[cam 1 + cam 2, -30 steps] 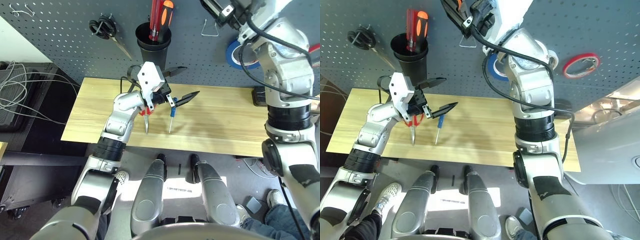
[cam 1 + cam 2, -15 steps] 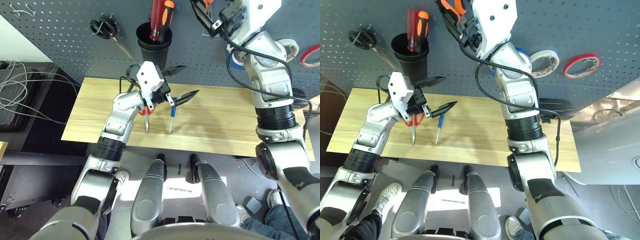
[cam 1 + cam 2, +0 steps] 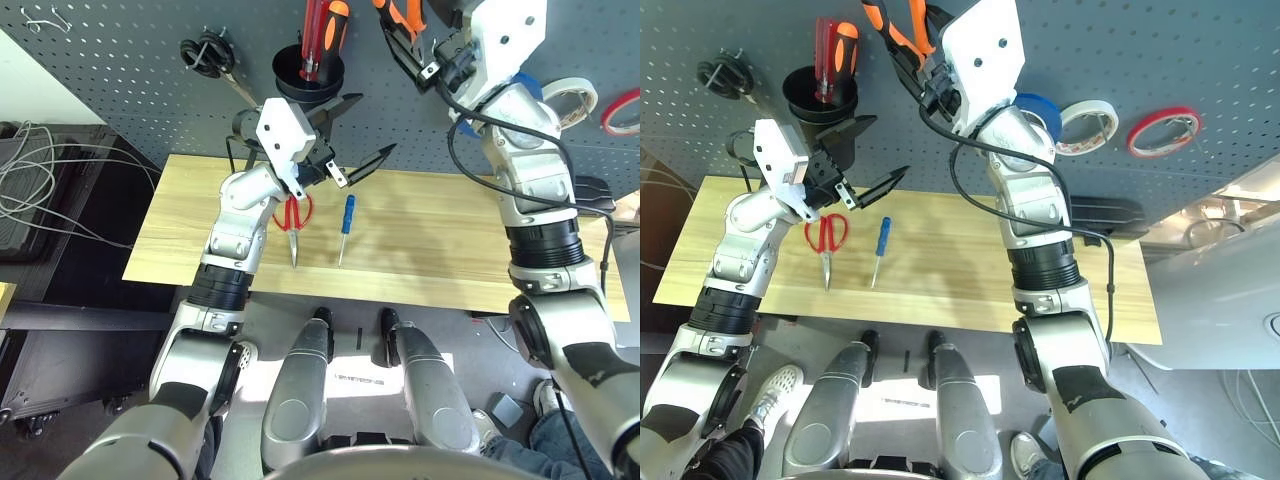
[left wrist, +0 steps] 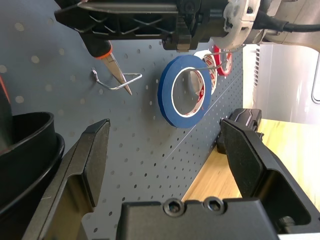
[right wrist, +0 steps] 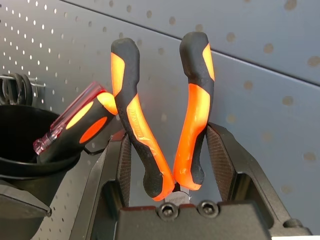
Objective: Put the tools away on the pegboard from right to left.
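My right gripper is shut on the orange-and-black-handled pliers, held up against the pegboard right of the black cup. In the left wrist view the pliers' tip sits beside an empty wire hook. A blue tape roll hangs on a peg. On the table lie red-handled scissors and a slim blue-handled screwdriver. Above them, my left gripper stands open and holds nothing, facing the pegboard.
Black-handled scissors hang at the pegboard's left. The cup holds red and orange screwdrivers. White tape and red tape hang right of the blue roll. A black box sits at the wooden table's back right.
My right arm has carried the pliers down along the pegboard. My left gripper has risen off the scissors and screwdriver toward the cup, still open.
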